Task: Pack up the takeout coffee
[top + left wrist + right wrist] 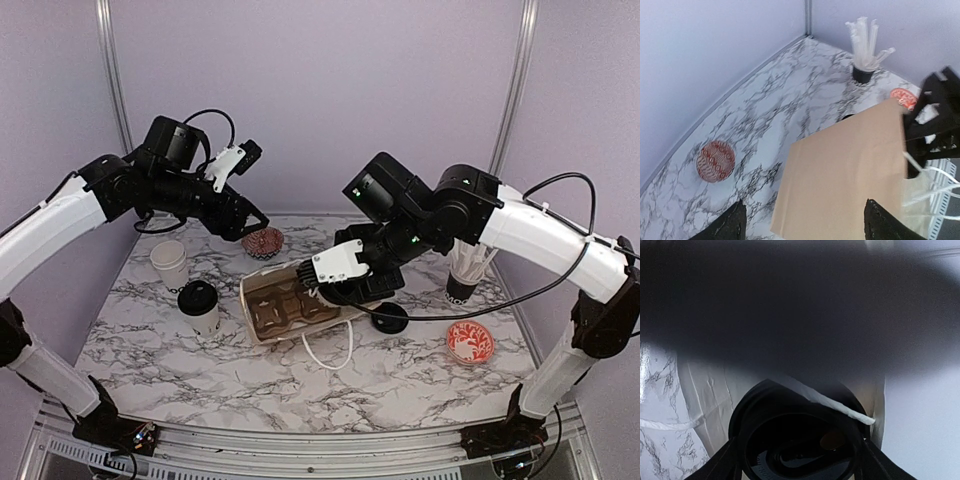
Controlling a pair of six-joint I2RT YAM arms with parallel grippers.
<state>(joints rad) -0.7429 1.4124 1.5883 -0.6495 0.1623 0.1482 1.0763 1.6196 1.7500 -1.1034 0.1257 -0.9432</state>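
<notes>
The packing is, as I judge it, not yet at its half. The paper bag (840, 175) lies on its side in the middle of the top view, and a cardboard carrier (285, 305) shows in it; the slots that I can see look empty.

The right gripper (800, 462) reaches to the bag's right end, where the handles are. Its fingers (727, 462) stand tight on both sides of a lidded cup (800, 440). Only the round black lid of this cup is visible, low in the right wrist view, with a white cord handle (840, 407) across it. I take this cup as held and not yet seated in a slot.

The left gripper (255, 218) hangs in the upper left of the top view, above a red-patterned bowl (263, 241). Its jaws are wide apart and nothing is between them.

What is left: a second lidded cup (200, 307) stands just left of the bag. An open cup (170, 265) behind it has no lid. A loose black lid (390, 318) lies on the right of the bag.

The table (420, 385) has a white marble pattern with dark veins. At its right side are a second bowl (470, 342) and a dark cup of white sticks (468, 268). The walls (330, 100) are pale lilac, with metal posts (112, 70) at the back.
</notes>
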